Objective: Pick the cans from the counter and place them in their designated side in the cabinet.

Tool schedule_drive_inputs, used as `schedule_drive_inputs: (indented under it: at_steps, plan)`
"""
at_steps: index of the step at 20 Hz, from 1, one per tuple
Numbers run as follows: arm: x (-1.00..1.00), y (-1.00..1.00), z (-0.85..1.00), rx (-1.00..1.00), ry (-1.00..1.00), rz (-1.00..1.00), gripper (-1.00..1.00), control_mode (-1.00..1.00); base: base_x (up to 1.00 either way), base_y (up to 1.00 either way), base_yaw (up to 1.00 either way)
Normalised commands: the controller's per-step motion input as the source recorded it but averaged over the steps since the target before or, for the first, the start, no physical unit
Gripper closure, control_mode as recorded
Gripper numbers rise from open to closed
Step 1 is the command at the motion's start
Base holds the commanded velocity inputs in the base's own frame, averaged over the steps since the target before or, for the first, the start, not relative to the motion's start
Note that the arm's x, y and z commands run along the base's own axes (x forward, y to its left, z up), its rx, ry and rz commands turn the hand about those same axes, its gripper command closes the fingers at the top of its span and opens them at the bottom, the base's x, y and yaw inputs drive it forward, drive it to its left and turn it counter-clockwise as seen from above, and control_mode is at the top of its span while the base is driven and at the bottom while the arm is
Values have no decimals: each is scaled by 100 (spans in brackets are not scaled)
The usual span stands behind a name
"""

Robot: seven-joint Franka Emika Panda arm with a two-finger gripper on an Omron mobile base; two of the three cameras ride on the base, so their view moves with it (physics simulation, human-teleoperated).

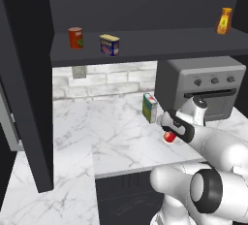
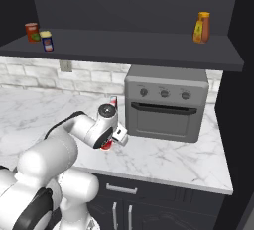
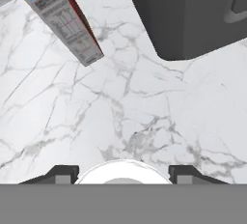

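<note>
on the cabinet (image 1: 145, 44) shelf at left, the boxy tin (image 1: 109, 44) already sits beside a darker can (image 1: 75, 38). further right, over the counter (image 1: 111, 132), the gripper (image 1: 170, 131) has its fingers either side of the short red can (image 1: 169, 137), apparently closed on it. likely light, rigid and smooth-walled, so grip mid-height across the round sides
</note>
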Motion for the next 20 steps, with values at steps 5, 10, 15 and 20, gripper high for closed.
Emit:
schedule_drive_inputs:
  at_steps: [5, 10, 15, 20]
  plan:
    - [-5, 1, 21, 0, 0, 3, 100, -100, 0, 0, 0]
    - [-7, 0, 22, 0, 0, 2, 100, -100, 0, 0, 0]
    - [-7, 0, 24, 0, 0, 2, 100, -100, 0, 0, 0]
    - [-7, 3, 24, 0, 0, 4, 100, -100, 0, 0, 0]
